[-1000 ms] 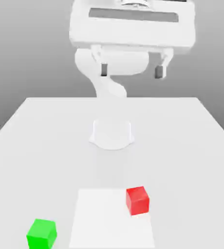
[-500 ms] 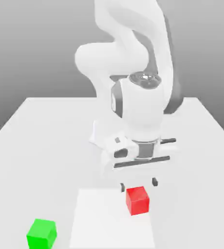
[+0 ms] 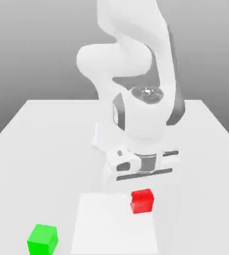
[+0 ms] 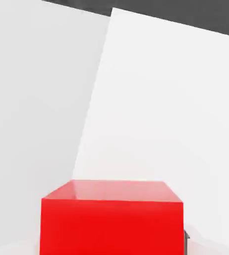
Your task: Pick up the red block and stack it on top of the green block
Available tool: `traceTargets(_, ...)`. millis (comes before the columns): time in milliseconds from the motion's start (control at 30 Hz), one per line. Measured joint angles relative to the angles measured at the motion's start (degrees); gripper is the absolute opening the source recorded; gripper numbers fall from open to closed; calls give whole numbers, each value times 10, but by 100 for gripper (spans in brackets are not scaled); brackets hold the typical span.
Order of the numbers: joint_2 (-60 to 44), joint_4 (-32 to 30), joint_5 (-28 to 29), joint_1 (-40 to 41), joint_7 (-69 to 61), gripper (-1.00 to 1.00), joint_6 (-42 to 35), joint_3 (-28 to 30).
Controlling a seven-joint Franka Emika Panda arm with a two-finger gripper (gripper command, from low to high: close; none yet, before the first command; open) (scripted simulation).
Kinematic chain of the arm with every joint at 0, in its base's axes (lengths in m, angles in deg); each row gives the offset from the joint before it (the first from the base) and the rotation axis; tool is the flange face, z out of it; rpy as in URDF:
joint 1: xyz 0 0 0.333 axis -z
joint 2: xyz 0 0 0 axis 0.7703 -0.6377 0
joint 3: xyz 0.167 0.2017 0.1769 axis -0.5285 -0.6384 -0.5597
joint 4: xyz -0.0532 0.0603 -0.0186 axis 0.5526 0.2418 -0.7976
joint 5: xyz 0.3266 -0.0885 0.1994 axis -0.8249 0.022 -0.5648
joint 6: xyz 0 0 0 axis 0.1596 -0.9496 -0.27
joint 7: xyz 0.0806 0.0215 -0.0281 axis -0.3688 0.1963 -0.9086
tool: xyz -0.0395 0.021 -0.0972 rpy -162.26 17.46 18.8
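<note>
The red block [image 3: 142, 201] is held just above the paler square patch [image 3: 106, 229] of the white bench [image 3: 42, 144], directly beneath the arm's tool [image 3: 141, 188], which is clenched on it. The green block [image 3: 42, 239] rests well apart, toward the exterior view's left.

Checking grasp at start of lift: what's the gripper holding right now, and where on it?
The gripper is shut on the red block, clamped on its opposite side faces. The block is just off the table.

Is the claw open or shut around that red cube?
Shut on the red cube: the claw sits low over it, the cube close between its fingers.
</note>
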Motion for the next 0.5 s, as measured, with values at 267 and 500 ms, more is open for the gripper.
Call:
traceTargets(267, -30, 126, -25, 111, 149, -100, -96, 66)
traceTargets(500, -116, 222, -46, 164, 255, -100, -108, 125)
